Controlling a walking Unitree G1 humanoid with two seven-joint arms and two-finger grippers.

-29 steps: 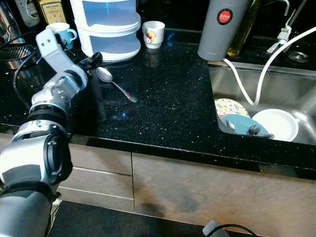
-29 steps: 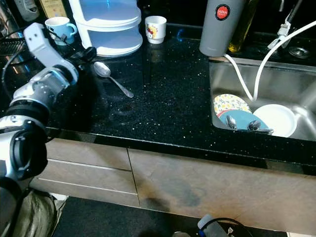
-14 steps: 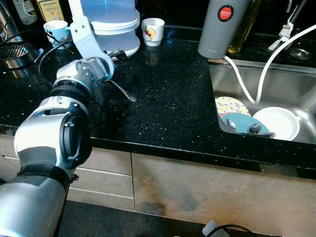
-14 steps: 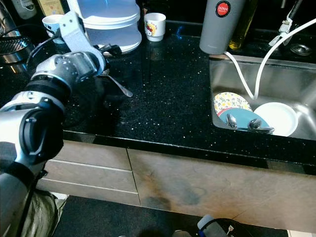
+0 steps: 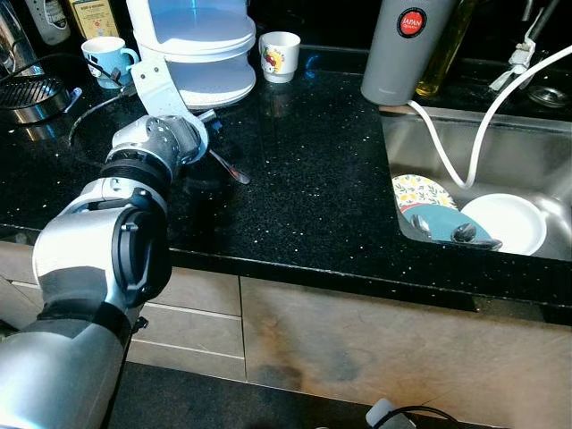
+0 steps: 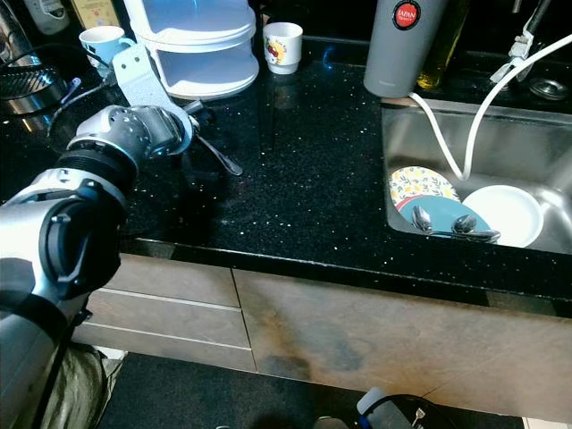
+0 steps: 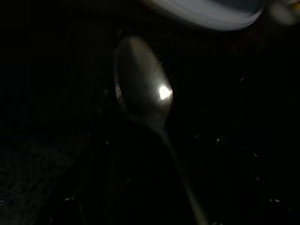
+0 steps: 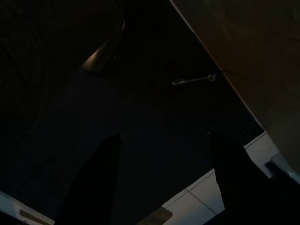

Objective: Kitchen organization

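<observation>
Black speckled stone makes up the counter [image 5: 313,188], which runs across the scene above pale wooden cabinet fronts [image 5: 375,344]. At its right end a steel sink [image 5: 536,147] holds a white plate [image 5: 509,222], a blue plate [image 5: 438,222], a patterned plate [image 5: 418,190] and two spoon bowls [image 5: 463,233] lying on the blue plate; a white hose [image 5: 451,170] curves down into the basin. The robot's left arm [image 5: 116,241] reaches over the left part of the counter, its wrist above the spoon [image 5: 225,166]. The left gripper [image 5: 207,116] is mostly hidden behind the wrist, so whether its fingers are apart or together cannot be told. At the back stands a white tiered container [image 5: 192,45], with a grey thermos [image 5: 409,49] well to its right beside the sink and an oil bottle [image 5: 442,54] just behind that. A white printed cup [image 5: 280,55] sits just right of the tiered container, and a blue mug [image 5: 105,59] to its left. The spoon lies flat on the counter in front of the container, handle pointing toward the counter's front edge; in the left wrist view its bowl [image 7: 143,84] shows close up, dim but glinting. The right gripper [image 8: 164,154] hangs low beside the cabinet, its two fingers [image 8: 98,178] spread apart over a dark floor [image 8: 140,117].
</observation>
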